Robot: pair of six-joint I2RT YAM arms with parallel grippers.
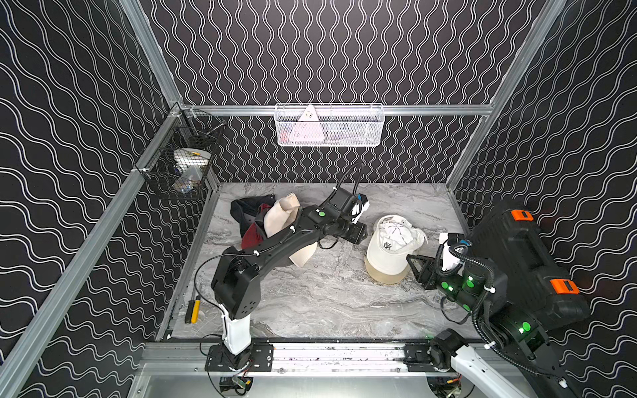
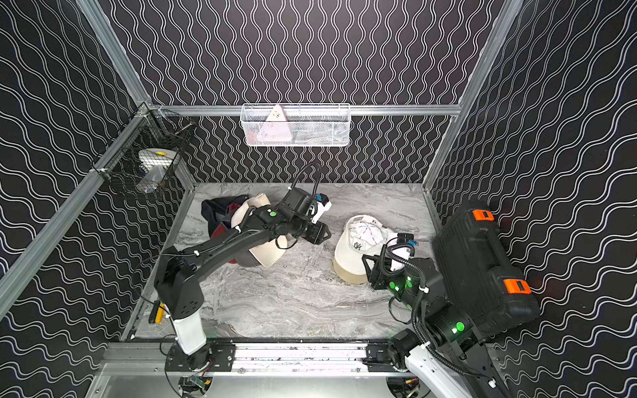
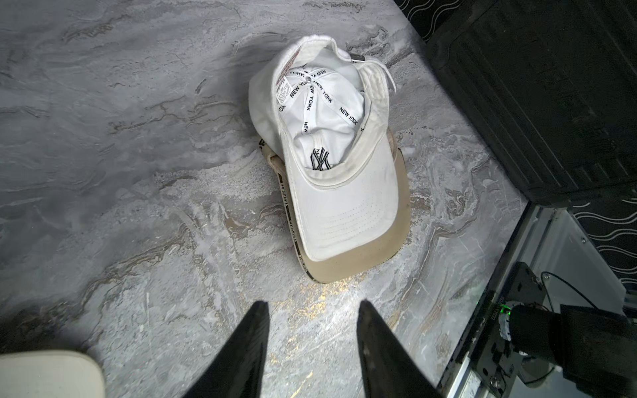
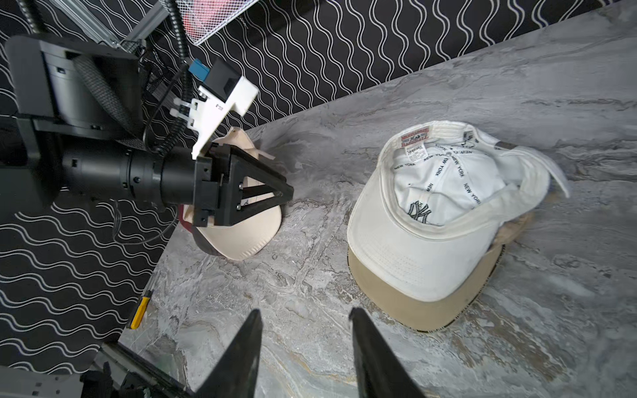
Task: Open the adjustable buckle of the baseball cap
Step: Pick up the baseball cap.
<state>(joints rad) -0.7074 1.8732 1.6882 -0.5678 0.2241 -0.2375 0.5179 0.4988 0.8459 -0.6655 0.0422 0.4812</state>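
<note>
- While the upturned white fabric baseball cap [image 3: 344,206] rests on a tan fabric cap [image 3: 362,265], the left fingers [image 3: 253,344] stand apart, empty.
- The right fingers [image 4: 246,351] are likewise apart, empty.

The baseball cap [image 1: 393,246] lies upturned on another cap [image 1: 387,277], between my left claw [image 3: 312,305] and right claw [image 4: 305,312]; a cap pile [image 1: 275,220] lies farther left.

Even overhead light, soft shadows, warped wrist-view edges
</note>
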